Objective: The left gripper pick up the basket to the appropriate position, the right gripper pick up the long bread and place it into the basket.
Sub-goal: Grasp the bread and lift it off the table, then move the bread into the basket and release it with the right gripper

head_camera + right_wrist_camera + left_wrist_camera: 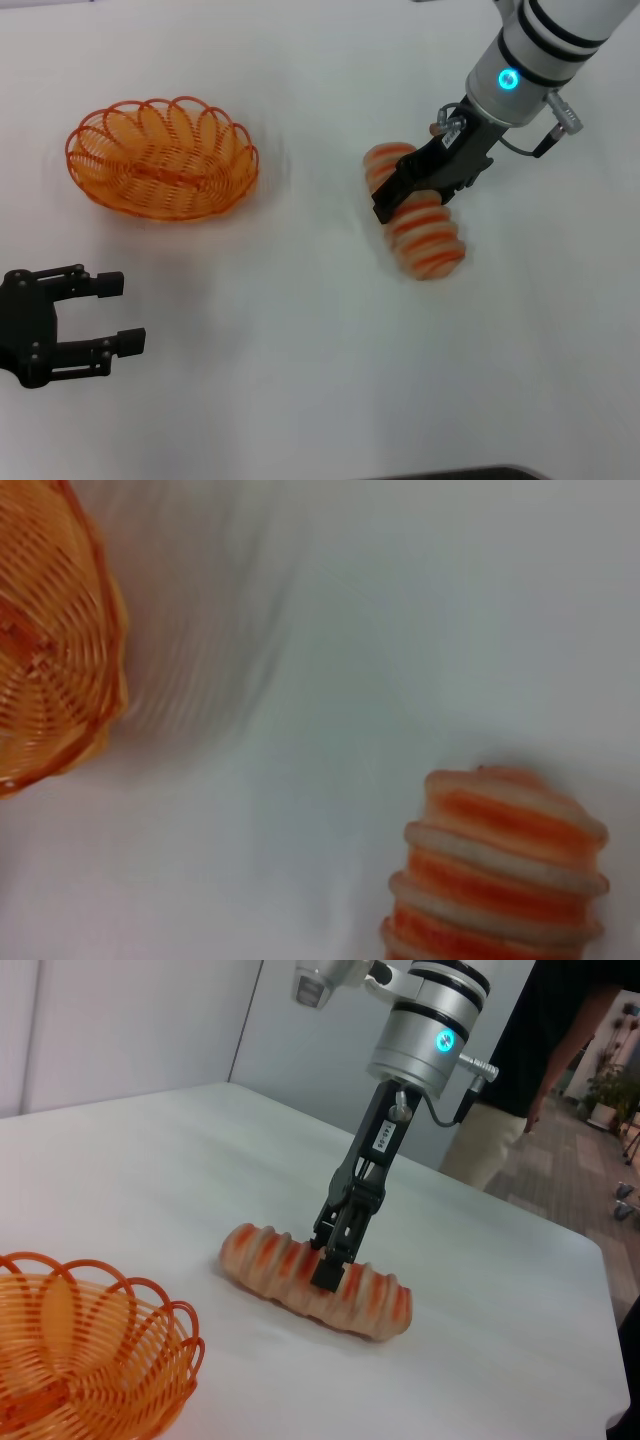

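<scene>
The orange wire basket (160, 160) stands on the white table at the far left; it also shows in the left wrist view (80, 1360) and the right wrist view (50, 650). My left gripper (125, 313) is open and empty, nearer than the basket and apart from it. The long bread (428, 238), cream-tan with orange stripes, lies low at the table to the right of centre. My right gripper (420, 205) straddles its middle and is shut on it, as the left wrist view (330, 1265) shows. The bread's end shows in the right wrist view (500, 870).
The white table (300, 380) is bare between basket and bread. In the left wrist view the table's far edge (560, 1225) has a person (520, 1090) standing beyond it.
</scene>
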Robot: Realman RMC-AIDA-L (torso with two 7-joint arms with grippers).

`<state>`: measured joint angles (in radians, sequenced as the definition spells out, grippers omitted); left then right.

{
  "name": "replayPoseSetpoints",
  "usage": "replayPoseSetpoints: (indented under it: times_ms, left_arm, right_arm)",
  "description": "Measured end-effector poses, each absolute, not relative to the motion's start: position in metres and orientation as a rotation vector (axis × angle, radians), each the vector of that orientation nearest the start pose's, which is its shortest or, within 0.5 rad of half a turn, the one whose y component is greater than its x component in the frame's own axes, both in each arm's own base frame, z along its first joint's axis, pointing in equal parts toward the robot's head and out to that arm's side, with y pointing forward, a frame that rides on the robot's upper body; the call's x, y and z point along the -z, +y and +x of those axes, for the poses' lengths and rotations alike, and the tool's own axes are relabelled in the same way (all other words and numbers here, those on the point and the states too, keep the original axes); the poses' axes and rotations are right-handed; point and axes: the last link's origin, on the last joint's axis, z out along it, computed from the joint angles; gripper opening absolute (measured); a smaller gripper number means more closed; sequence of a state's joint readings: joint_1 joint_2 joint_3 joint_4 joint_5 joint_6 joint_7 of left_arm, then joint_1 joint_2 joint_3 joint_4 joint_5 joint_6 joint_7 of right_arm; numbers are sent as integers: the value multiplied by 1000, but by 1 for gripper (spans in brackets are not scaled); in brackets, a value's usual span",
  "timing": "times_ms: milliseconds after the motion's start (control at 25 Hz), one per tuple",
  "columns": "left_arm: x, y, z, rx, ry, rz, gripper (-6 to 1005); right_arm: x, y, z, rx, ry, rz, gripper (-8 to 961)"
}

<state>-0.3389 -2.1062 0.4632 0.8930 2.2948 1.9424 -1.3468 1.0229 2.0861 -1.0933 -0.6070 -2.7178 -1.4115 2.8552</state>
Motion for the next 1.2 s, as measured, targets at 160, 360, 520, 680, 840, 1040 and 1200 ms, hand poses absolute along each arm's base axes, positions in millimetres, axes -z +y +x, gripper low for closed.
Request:
replayPoseSetpoints:
  times_ms: [160,360,520,680,840,1040,1200]
  left_arm:
    - [-37,237,-312,594,-722,-2855,767]
    - [-37,237,-312,593,-723,-2853,767]
    - [-37,237,-312,590,-728,-2851,766]
    - [-37,237,-312,587,-730,-2851,766]
    - [-37,237,-313,586,-733,-2850,766]
    - [-34,237,-312,597,-742,-2857,767]
    - [-33,238,-311,594,-734,-2861,767]
  right_arm:
    - [52,397,183,561,1597,-2318,843]
    - [52,398,183,559,1590,-2321,841]
    - [51,399,183,551,1575,-2328,840]
    - [47,402,180,519,1548,-2339,737]
    - [38,410,168,458,1433,-2397,622]
    - [30,420,144,374,1183,-2537,565]
    - [32,427,121,317,949,-2632,538]
